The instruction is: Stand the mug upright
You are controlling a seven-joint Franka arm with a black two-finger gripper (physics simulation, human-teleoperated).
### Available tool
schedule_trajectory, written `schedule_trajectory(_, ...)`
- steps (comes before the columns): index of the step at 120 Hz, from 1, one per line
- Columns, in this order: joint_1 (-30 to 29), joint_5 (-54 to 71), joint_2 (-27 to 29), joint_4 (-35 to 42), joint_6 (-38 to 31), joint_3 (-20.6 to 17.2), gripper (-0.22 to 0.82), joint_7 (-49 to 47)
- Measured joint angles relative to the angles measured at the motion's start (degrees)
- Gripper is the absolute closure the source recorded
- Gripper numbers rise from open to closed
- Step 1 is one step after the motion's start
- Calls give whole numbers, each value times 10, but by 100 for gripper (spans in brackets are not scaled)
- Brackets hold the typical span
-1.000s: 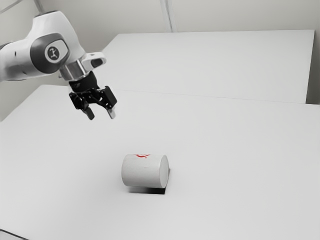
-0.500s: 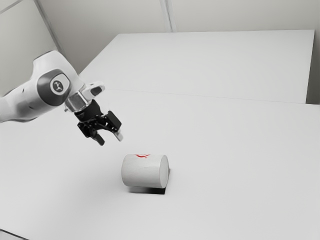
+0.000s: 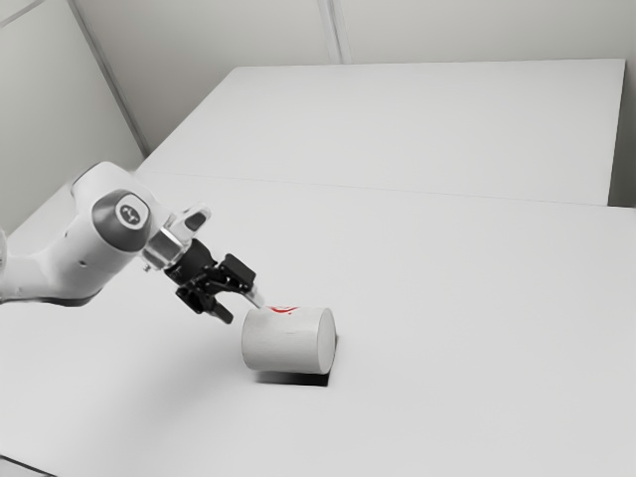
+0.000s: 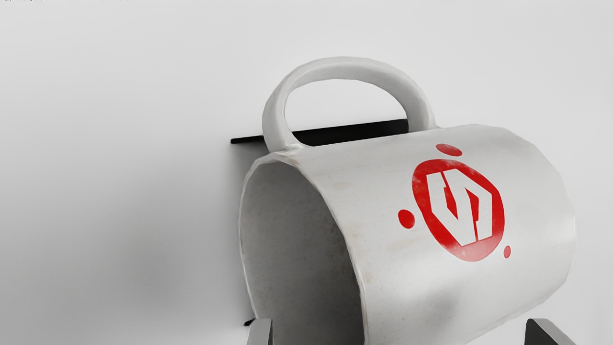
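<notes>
Gripper (image 3: 243, 309) fingers are spread wide apart and pinch nothing. The mug (image 3: 288, 343) lies on its side on the table (image 3: 467, 308). Its long way runs from the exterior view's left to the exterior view's right, with its open mouth (image 4: 301, 239) on the left, toward the arm (image 3: 70, 258). The gripper is just by the mug's mouth end, up near its top, so the mug lies down and toward the exterior view's right from it. There is 1 arm. I can't tell if a finger touches the mug.

The wrist view shows the mug's loop handle (image 4: 345, 68), its hollow inside and its big red mark (image 4: 471, 254). The exterior view shows the mug's flat bottom end (image 3: 326, 341) and the arm's slant over it.

I think the job has just begun. The next move should get 1 finger on each side of the mug's wall, then grip and tip it so the mouth points up. A push on the rim could make the round mug roll.
</notes>
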State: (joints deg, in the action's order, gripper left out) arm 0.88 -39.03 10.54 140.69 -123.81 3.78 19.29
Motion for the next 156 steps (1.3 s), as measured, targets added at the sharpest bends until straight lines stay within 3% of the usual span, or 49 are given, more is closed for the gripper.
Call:
schedule_trajectory(87,1,-379,-20,88,-31,1,7,271)
schedule_trajectory(97,1,-401,-20,89,-27,1,17,299)
schedule_trajectory(118,1,-417,-19,89,-19,1,50,348)
schedule_trajectory(156,10,-431,7,86,-18,1,70,408)
